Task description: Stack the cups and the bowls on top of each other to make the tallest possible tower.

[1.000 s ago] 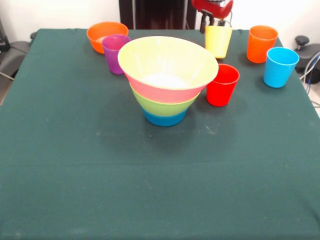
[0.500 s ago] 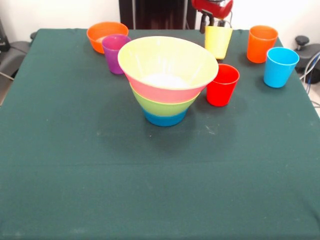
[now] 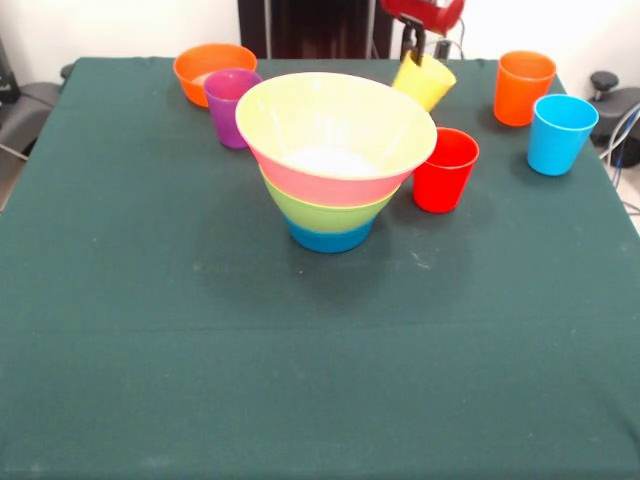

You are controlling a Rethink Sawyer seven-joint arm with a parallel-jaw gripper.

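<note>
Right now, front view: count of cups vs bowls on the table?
Plastic cups: 5, namely tilted yellow cup at the gripper, orange cup, light blue cup, red cup, purple cup.
Plastic bowls: 4 visible, namely small orange bowl, plus stacked yellowish top bowl, green bowl, blue bowl.
Total: 9.

We have a single view, from a camera set at the near edge of the surface [image 3: 200,380] and raised above it, looking across and somewhat down. It stands back far enough to take in almost the whole green cloth, with the near corners cut off. The tower [image 3: 335,160] sits a little above the picture's middle, and the gripper [image 3: 420,45] enters at the top edge. No second view shares the scene.
</note>
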